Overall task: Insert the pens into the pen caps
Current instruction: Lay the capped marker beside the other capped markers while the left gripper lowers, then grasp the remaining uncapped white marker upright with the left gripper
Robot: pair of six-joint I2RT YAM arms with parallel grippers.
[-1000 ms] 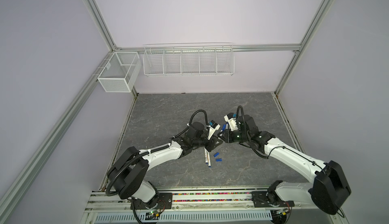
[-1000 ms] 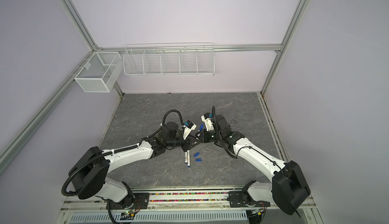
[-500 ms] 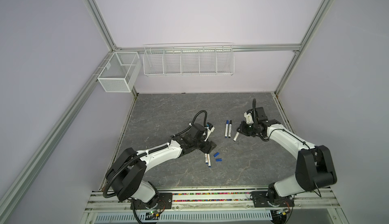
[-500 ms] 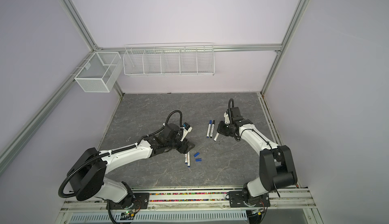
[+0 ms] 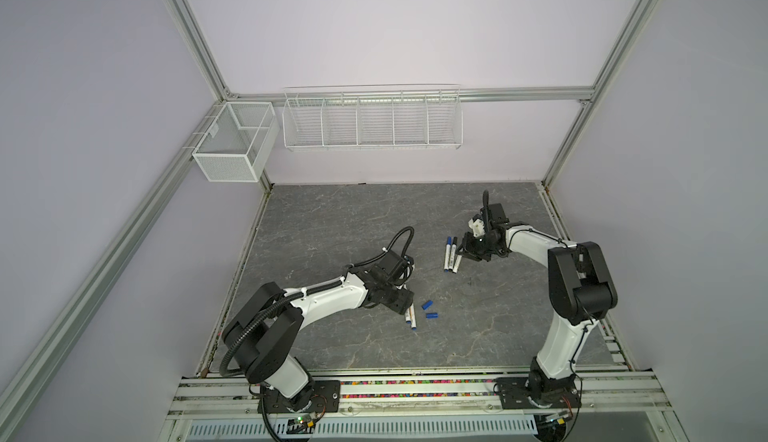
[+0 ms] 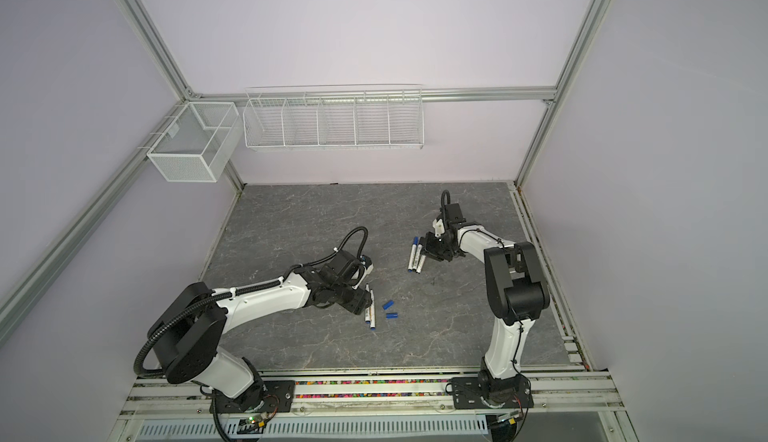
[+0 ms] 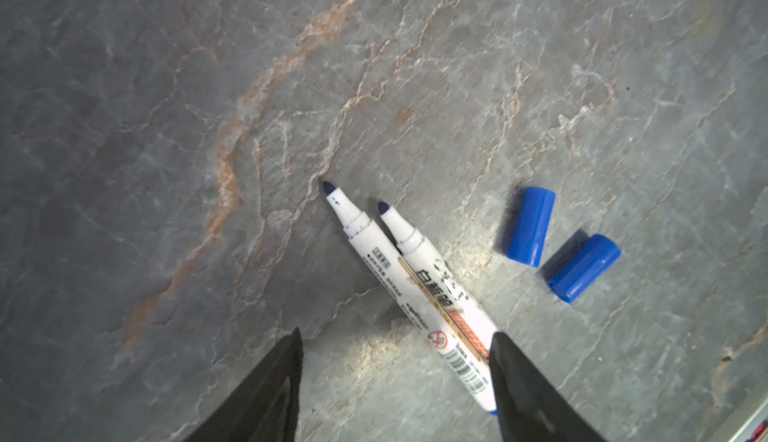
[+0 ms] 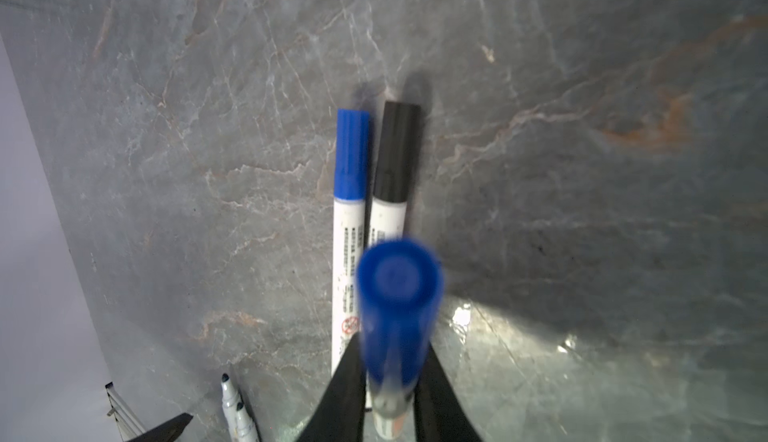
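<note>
While hovering with left hand (image 7: 397, 332) spread wide above two bare pens (image 7: 419, 278) lying touching, just beside the loose caps (image 7: 528, 228), shift sideways to straddle one barrel only. Close mid-barrel, tip kept clear. Well apart from those caps, stood third capped pen (image 8: 399, 294), cap up, beside capped pair (image 8: 351, 232); pinched by right hand (image 8: 392, 340). Withdraw straight back, without nudging neighbours.
</note>
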